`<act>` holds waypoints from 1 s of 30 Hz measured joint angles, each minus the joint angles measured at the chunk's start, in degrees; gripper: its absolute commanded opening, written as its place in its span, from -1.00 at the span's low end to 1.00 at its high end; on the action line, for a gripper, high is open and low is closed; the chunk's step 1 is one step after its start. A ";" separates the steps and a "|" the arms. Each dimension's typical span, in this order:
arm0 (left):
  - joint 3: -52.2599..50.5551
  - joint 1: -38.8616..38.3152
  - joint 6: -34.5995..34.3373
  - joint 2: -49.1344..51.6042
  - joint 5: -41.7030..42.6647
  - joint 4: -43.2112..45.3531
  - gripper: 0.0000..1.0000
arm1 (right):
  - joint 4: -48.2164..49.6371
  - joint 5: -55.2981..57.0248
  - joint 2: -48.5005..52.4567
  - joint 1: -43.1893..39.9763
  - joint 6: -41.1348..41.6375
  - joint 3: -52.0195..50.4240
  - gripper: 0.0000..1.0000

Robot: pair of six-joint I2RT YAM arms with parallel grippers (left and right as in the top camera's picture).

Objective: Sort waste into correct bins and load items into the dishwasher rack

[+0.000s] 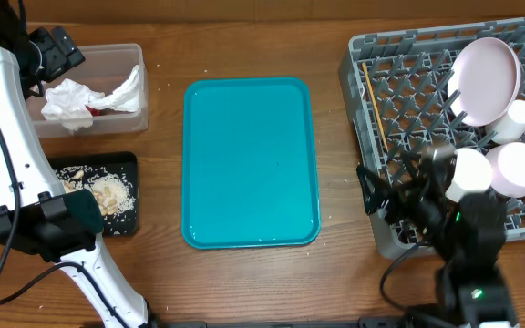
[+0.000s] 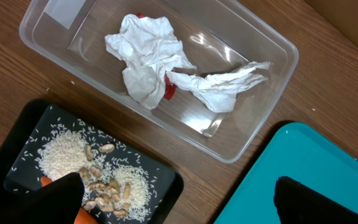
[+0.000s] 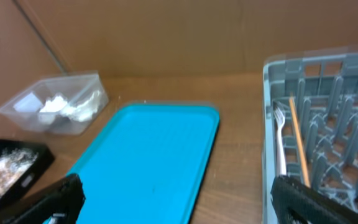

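Overhead view: napkins (image 1: 73,98) lie in the clear tub (image 1: 108,52), food scraps (image 1: 108,193) on the black tray (image 1: 128,166), plate (image 1: 486,80), cup and 2 bowls (image 1: 518,167) in the dishwasher rack (image 1: 372,55). Left gripper (image 2: 188,199) and right gripper (image 3: 182,202) gape, holding nothing. Risk for you: the right arm hangs over the rack's near corner, so a careless pull-away may clip the bowls. A low left sweep may scatter scraps onto the desk.

Left arm (image 1: 5,118): white links, black joints, black cable. Right arm (image 1: 474,239): black, small green lights.
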 measured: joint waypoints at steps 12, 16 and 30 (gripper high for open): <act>-0.02 0.00 0.00 -0.02 0.02 -0.02 1.00 | 5.79 0.04 -24.11 -4.90 0.24 -21.42 1.00; -0.02 0.00 0.00 -0.02 0.02 -0.02 1.00 | 6.43 3.34 -28.39 -5.20 3.23 -24.15 1.00; -0.02 0.00 0.00 -0.02 0.02 -0.02 1.00 | 6.64 17.90 -31.34 -5.25 6.19 -24.63 1.00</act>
